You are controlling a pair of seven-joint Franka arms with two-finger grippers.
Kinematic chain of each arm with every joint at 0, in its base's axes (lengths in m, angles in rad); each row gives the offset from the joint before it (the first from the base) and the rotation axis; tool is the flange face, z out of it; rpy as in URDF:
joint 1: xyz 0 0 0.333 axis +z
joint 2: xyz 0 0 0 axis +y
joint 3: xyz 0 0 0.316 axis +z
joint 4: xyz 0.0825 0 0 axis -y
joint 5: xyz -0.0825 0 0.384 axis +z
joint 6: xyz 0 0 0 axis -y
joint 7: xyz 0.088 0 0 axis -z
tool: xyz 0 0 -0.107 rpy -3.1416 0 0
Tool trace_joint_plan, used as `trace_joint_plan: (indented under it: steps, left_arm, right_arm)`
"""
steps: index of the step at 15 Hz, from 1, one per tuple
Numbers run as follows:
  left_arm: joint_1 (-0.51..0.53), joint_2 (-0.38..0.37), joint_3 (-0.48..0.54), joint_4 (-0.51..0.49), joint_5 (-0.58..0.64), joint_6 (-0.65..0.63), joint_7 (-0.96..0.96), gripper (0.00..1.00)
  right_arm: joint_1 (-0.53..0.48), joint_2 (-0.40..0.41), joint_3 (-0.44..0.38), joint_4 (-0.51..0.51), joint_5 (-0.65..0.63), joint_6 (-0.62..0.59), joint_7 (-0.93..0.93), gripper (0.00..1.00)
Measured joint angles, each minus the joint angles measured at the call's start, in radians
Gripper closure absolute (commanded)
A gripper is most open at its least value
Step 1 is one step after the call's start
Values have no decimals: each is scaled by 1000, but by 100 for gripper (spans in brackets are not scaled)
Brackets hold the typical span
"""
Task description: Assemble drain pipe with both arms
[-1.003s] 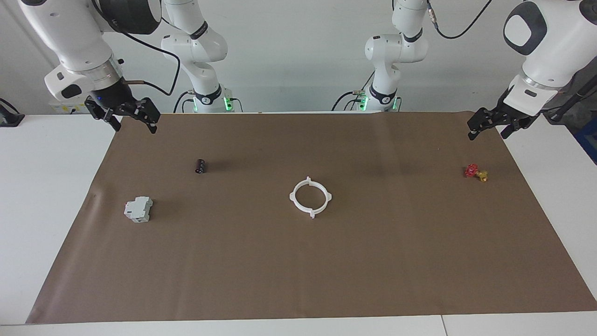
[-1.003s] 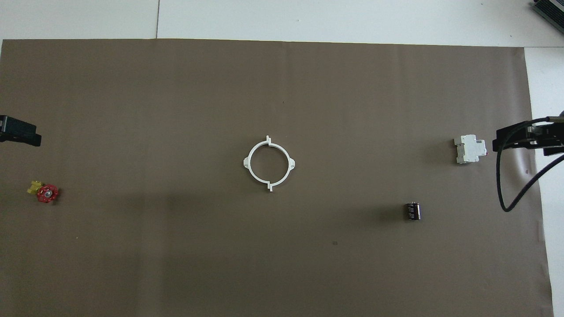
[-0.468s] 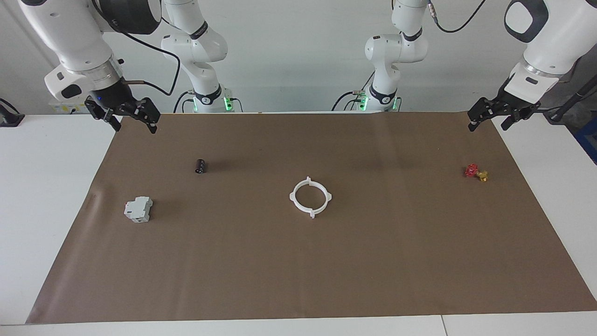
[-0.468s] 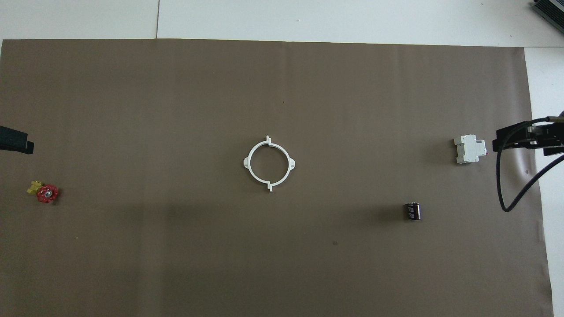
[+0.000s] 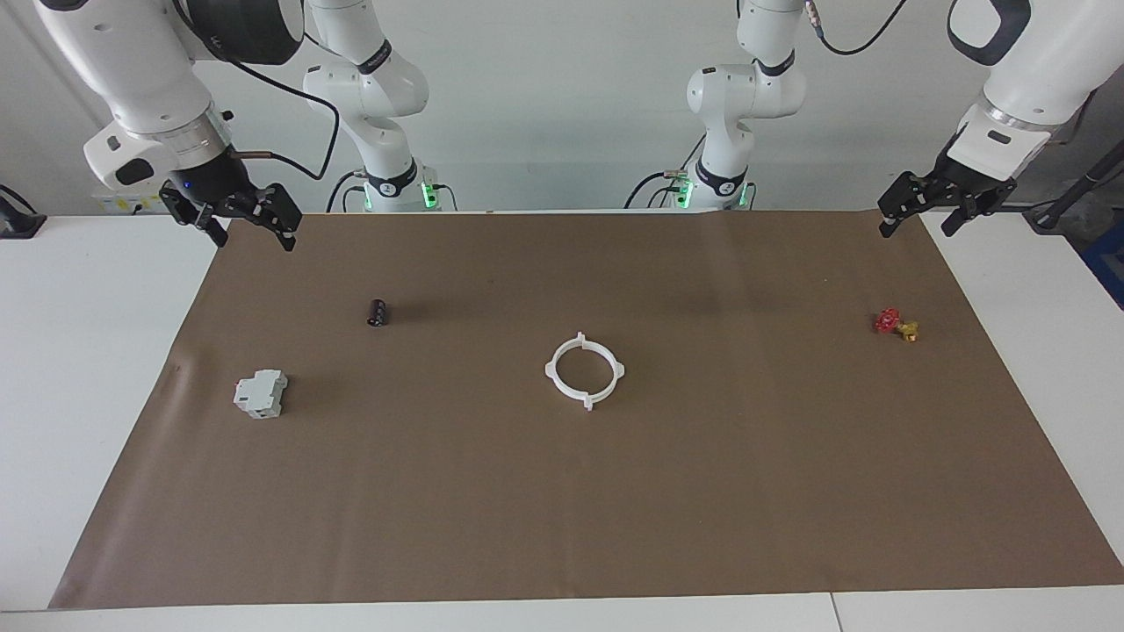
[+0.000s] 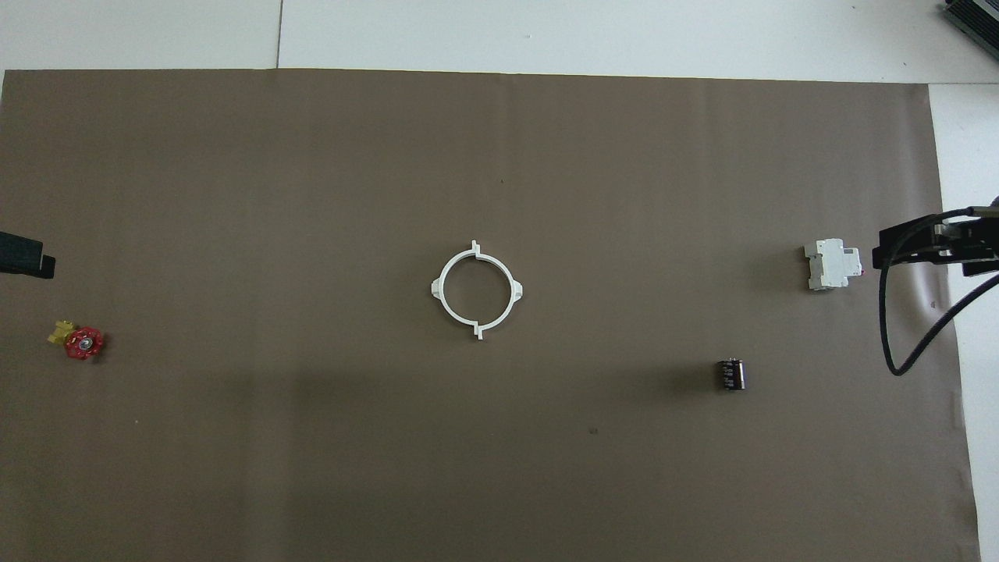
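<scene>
White drain pipe [image 5: 585,369] ring whole, left gripper [image 6: 23,255] cut off overhead

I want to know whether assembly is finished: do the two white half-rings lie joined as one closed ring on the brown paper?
Yes, the drain pipe lies as one closed ring with four outer tabs, nothing touching it.

The drain pipe [image 5: 584,369] [image 6: 476,289] is a thin white plastic ring made of two half-rings closed into one circle, with four small tabs sticking out around its rim. It lies flat on the brown mat, about midway between the two ends of the table. Nothing touches it.
</scene>
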Motion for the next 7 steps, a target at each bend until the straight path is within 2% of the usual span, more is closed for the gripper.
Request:
trace_joint_plan:
  steps: [7]
  left_arm:
    - [-8, -6, -66, 3, -1, -27, -65, 0]
  right_arm:
    - [0, 0, 0, 0, 0, 0, 0, 0]
